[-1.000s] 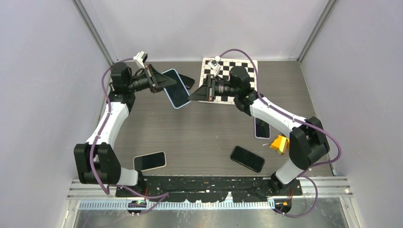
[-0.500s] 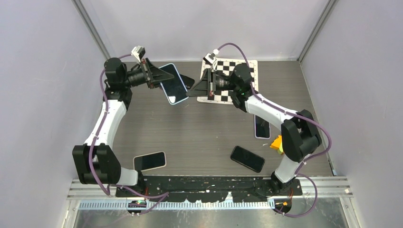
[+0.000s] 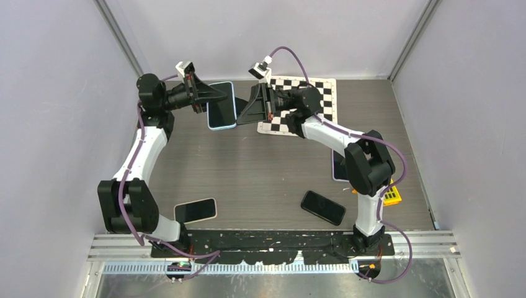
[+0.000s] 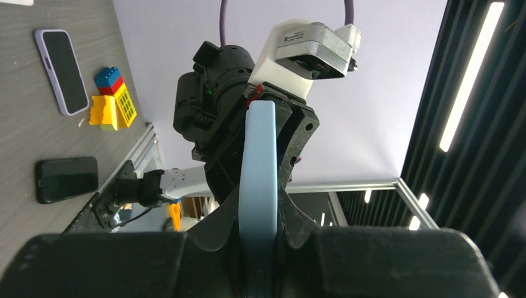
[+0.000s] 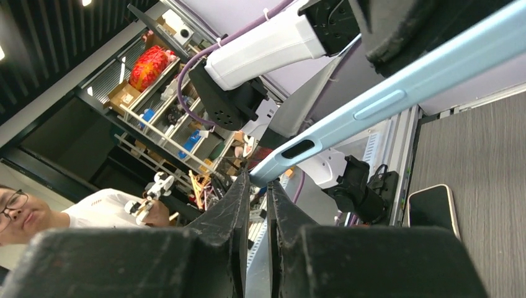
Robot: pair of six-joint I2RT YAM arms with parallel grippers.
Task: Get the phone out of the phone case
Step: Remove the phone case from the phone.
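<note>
The phone in its light blue case (image 3: 222, 105) is held in the air at the back of the table. My left gripper (image 3: 214, 97) is shut on it; in the left wrist view the case's blue edge (image 4: 257, 161) stands upright between the jaws. My right gripper (image 3: 242, 117) comes from the right. Its jaws are nearly closed, and their tips (image 5: 257, 180) pinch the lower corner of the case (image 5: 372, 112). The phone's screen is not visible in either wrist view.
A checkerboard sheet (image 3: 310, 93) lies at the back right. On the table are a phone in a cream case (image 3: 195, 210), a black phone (image 3: 323, 207), a purple-cased phone (image 4: 61, 71) and toy bricks (image 3: 391, 195).
Both grippers have moved up, away from the table. The left one turned the cased phone more upright, and the right one followed and closed in on its corner.
</note>
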